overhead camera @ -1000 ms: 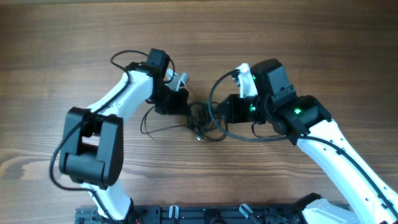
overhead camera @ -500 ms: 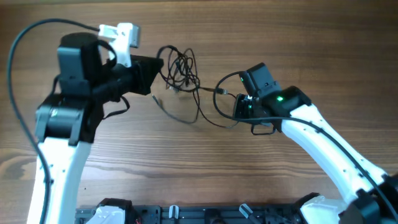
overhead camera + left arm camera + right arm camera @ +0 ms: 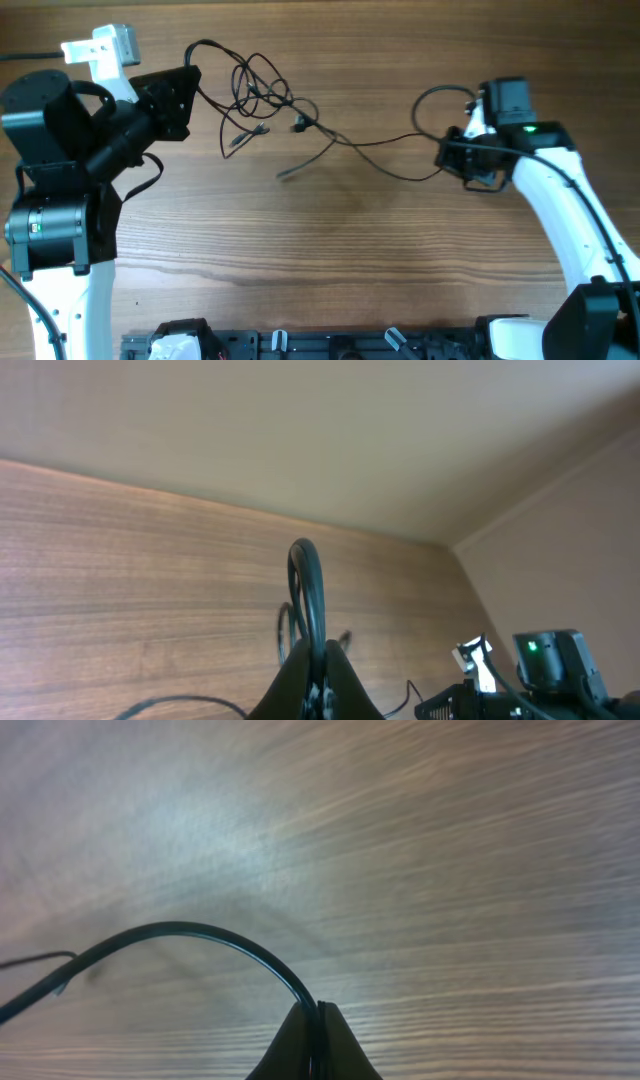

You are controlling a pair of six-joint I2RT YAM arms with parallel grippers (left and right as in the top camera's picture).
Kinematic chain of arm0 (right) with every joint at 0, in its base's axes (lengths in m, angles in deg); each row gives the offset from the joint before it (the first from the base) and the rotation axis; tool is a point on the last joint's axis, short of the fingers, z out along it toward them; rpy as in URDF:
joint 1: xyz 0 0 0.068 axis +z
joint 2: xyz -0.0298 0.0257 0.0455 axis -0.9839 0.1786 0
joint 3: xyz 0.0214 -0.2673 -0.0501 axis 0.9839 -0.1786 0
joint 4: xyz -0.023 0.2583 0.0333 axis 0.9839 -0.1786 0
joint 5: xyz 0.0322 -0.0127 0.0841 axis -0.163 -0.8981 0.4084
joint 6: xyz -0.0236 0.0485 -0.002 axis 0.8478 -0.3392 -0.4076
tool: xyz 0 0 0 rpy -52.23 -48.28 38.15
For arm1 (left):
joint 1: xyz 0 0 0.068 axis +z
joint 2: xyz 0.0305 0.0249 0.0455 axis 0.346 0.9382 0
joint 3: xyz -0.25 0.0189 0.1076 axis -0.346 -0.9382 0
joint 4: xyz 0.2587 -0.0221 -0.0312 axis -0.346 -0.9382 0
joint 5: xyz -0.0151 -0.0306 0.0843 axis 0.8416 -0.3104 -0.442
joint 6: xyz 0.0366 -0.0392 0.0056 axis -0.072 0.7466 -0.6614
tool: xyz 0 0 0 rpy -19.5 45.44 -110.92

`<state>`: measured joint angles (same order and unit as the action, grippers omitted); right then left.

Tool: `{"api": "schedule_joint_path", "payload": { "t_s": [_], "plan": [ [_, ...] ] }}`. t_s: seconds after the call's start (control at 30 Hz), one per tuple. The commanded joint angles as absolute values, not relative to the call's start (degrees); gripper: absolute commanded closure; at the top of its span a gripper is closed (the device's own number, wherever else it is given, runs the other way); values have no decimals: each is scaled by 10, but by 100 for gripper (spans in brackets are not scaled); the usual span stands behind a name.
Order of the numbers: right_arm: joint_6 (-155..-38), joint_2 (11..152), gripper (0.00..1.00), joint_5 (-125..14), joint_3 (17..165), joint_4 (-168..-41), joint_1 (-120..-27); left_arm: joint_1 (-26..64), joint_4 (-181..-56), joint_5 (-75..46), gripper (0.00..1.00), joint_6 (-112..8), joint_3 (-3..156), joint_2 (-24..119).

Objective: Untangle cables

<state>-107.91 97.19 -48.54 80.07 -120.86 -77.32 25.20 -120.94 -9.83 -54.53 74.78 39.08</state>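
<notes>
Left hand (image 3: pixel 190 85) is at upper left of the overhead view, up off the bench (image 3: pixel 330 270), pinched tight on a loop of the cables (image 3: pixel 262 95). Left wrist view: the loop stands up out of its closed fingers (image 3: pixel 292 682). The tangle of thin loops sits just right of that hand, upper centre. Loose plug ends (image 3: pixel 285 176) trail below the tangle. One strand runs right across the centre to the right hand (image 3: pixel 447 158), clamped tight on it. Right wrist view: the wire arcs left from pressed-together fingers (image 3: pixel 286 1050).
</notes>
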Motion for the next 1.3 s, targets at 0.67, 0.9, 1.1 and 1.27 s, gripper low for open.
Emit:
{"api": "schedule_joint_path", "payload": {
  "t_s": [0.67,0.9,1.1,1.27],
  "plan": [
    [-837,968,55,-116,816,-1190,-988,317,-1123,-125,96,-354,752,329],
    [-791,929,25,11,850,-1155,-899,317,-1012,67,96,-327,752,330],
    [-910,925,24,-11,850,-990,-744,317,-1012,148,96,-322,752,330],
    [-963,936,15,-59,850,-873,-635,317,-1052,150,96,-322,752,333]
  ]
}}
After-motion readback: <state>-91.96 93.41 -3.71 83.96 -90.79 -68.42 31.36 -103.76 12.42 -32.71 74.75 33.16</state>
